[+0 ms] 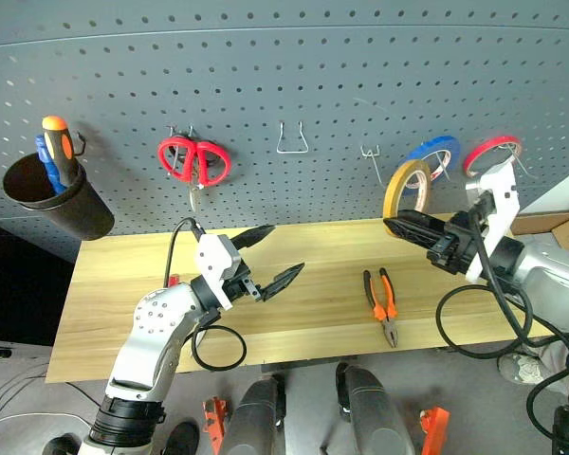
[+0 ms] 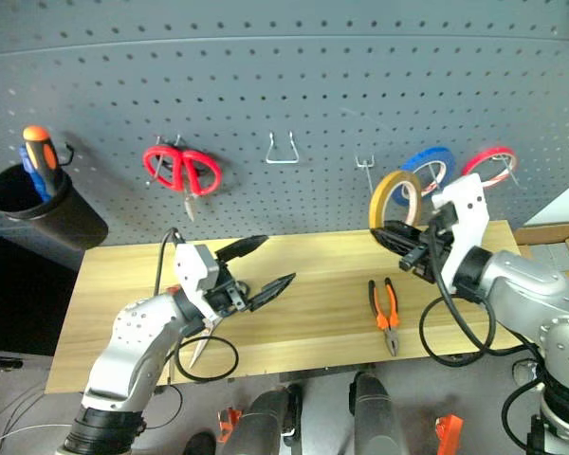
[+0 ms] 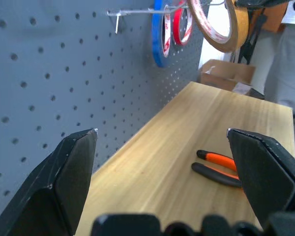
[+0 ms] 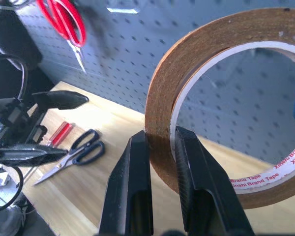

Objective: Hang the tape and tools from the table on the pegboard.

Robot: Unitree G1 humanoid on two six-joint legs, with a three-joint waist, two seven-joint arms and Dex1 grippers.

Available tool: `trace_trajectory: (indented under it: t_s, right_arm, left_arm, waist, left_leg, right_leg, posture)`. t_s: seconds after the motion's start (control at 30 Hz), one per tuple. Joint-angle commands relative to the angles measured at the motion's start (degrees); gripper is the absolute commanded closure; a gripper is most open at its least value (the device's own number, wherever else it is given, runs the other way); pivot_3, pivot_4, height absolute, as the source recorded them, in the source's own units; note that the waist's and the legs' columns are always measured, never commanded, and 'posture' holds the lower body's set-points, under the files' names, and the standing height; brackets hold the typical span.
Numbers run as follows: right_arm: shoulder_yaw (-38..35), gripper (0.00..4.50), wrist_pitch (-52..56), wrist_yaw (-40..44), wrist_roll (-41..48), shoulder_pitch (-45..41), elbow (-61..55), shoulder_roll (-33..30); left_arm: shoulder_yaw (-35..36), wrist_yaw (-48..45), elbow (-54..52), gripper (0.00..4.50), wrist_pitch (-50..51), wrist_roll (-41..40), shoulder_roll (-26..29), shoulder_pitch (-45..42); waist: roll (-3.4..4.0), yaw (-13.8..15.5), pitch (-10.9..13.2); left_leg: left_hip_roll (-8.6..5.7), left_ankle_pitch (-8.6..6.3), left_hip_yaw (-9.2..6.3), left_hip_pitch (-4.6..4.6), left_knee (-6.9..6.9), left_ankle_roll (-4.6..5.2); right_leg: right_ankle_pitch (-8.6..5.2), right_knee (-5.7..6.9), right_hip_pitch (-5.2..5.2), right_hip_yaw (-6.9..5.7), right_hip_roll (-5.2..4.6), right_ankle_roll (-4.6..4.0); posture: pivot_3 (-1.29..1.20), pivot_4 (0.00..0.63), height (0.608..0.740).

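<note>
My right gripper [image 4: 160, 136] is shut on the lower rim of the yellow tape [image 1: 406, 185], holding the ring upright in the air in front of the pegboard [image 1: 313, 76], just left of the blue and red rings. The orange-and-black pliers [image 1: 381, 301] lie flat on the table [image 1: 313, 251], right of centre. The blue-handled scissors [image 4: 83, 147] lie on the table beneath my left arm, mostly hidden by it in the head views. My left gripper [image 1: 270, 256] hovers open over the table's middle with nothing between its fingers.
On the pegboard hang red-handled scissors [image 1: 194, 159], a wire bracket [image 1: 292, 140], a bare hook [image 1: 368, 152], a blue tape ring [image 1: 434, 154] and a red one [image 1: 493, 152]. A black cup [image 1: 57, 204] with screwdrivers hangs far left. A small red object [image 4: 59, 135] lies beside the scissors.
</note>
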Motion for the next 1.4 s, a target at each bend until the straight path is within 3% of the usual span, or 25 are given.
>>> trace_trajectory:
  t_s: [0.03,0.4,0.63,0.9,1.17,1.33,1.4]
  right_arm:
    - [2.23,4.42,-3.53,0.76,-4.28,-2.56,2.57,0.35]
    - [14.01,4.42,-7.24,5.2,-14.64,-6.75,8.94,4.81]
    - [23.81,4.42,-13.42,5.06,-30.76,-13.6,24.03,7.83]
    - [24.03,4.42,-14.54,7.03,-36.72,-15.39,30.51,12.1]
    - [22.33,1.78,-14.01,10.13,-38.17,-13.65,27.39,11.59]
    - [17.71,0.14,-4.8,16.55,-31.33,-7.93,15.82,4.81]
    - [13.87,0.03,0.06,19.59,-26.62,-4.28,12.11,1.35]
  left_arm:
    - [0.69,0.6,-1.66,0.0,-0.93,-0.06,-0.11,0.71]
    - [2.56,2.57,-4.28,0.0,0.29,-0.46,1.25,4.03]
    - [3.25,3.87,-6.23,0.0,1.02,-0.19,1.54,5.34]
    - [4.01,5.16,-8.15,0.0,2.34,-0.62,1.82,6.63]
    - [4.6,5.48,-8.69,0.0,3.06,-0.9,1.77,6.77]
    - [4.83,4.38,-9.27,0.0,5.05,-3.16,2.07,7.91]
    - [3.97,2.94,-8.64,0.0,5.24,-2.77,2.94,9.02]
  waist:
    - [-0.03,0.04,-0.45]
    - [-0.03,0.27,-1.51]
    - [-0.1,0.27,-1.68]
    - [-0.18,0.65,-1.75]
    - [-0.23,1.23,-1.8]
    - [-0.23,1.7,-1.79]
    - [-0.24,2.07,-1.79]
  left_leg:
    - [-0.01,0.0,0.0,0.01,0.0,0.0]
    - [-0.02,0.04,-0.03,0.09,0.0,-0.01]
    - [-0.09,0.07,-0.02,0.22,0.03,-0.06]
    - [-0.14,0.14,-0.02,0.39,0.04,-0.17]
    - [-0.18,0.15,0.0,0.41,0.05,-0.18]
    - [-0.16,0.14,-0.04,0.37,0.04,-0.18]
    - [-0.16,0.14,-0.1,0.34,0.04,-0.18]
  right_leg:
    - [0.0,0.02,0.0,0.0,0.0,0.0]
    - [0.03,0.16,0.0,0.03,0.01,-0.05]
    - [0.04,0.26,0.03,0.04,0.0,-0.06]
    - [0.04,0.6,0.06,0.1,-0.03,-0.07]
    - [0.04,0.68,0.0,0.1,-0.04,-0.08]
    - [0.04,0.63,0.0,0.12,-0.05,-0.08]
    - [0.04,0.55,0.05,0.1,-0.08,-0.08]
  posture:
    - [-0.2,0.226,0.74]
    - [-0.15,0.226,0.74]
    - [-0.12,0.234,0.74]
    - [-0.1,0.239,0.74]
    - [-0.1,0.246,0.74]
    - [-0.12,0.26,0.74]
    - [-0.13,0.273,0.74]
